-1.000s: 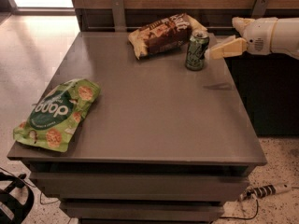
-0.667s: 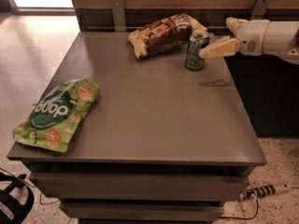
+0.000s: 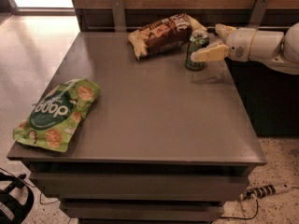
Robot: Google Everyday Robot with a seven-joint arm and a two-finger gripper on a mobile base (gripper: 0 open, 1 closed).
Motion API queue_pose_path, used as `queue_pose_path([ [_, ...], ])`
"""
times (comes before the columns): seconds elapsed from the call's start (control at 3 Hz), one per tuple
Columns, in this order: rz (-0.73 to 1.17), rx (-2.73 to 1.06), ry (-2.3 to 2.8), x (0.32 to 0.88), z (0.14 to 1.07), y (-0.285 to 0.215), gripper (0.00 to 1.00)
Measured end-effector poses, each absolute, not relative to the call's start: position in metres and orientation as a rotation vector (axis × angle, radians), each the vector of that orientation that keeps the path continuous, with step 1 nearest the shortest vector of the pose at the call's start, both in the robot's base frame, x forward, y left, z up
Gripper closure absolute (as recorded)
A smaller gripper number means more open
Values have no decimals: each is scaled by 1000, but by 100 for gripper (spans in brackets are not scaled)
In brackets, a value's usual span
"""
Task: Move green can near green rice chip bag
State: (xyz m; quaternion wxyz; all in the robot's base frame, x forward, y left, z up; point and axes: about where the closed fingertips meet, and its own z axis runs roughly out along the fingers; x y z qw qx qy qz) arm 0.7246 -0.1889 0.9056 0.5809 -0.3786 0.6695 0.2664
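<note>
While the green can [image 3: 196, 50] is standing upright toward the far right corner of the grey table [image 3: 154, 115], just beside the brown-and-yellow snack bag [image 3: 163, 31] lying along the table's far edge, the gripper [image 3: 204, 43] is hovering at the can's right side, reaching in over the table's right edge on a white arm [image 3: 261, 43]. Jaws: standing apart, the nearer pale finger crossing in front of the can's lower right, the other showing behind it near the rim. Nothing is looking clamped, and whether the can is sitting fully between them is not showing. Green rice chip bag [image 3: 55, 113]: lying flat at the table's near left corner, well apart from the can, with the whole diagonal of the table top lying between them. Handling, as judged: the can is probably behaving as a stiff but thin-walled cylinder, light if empty and easy to tip if nudged high, with smooth, slippery sides. A hold across the mid-body, below the silver top, is looking safest, with squeezing kept moderate to avoid denting.
</note>
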Motion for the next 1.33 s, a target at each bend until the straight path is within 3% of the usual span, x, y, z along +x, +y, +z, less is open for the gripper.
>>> queue_pose_path([
  [0.33,664,-871,1542,729,899,-180,0],
  [0.67,707,-869,1514,735,895,-166,16],
  [1.33,715,-876,1512,735,894,-160,61],
])
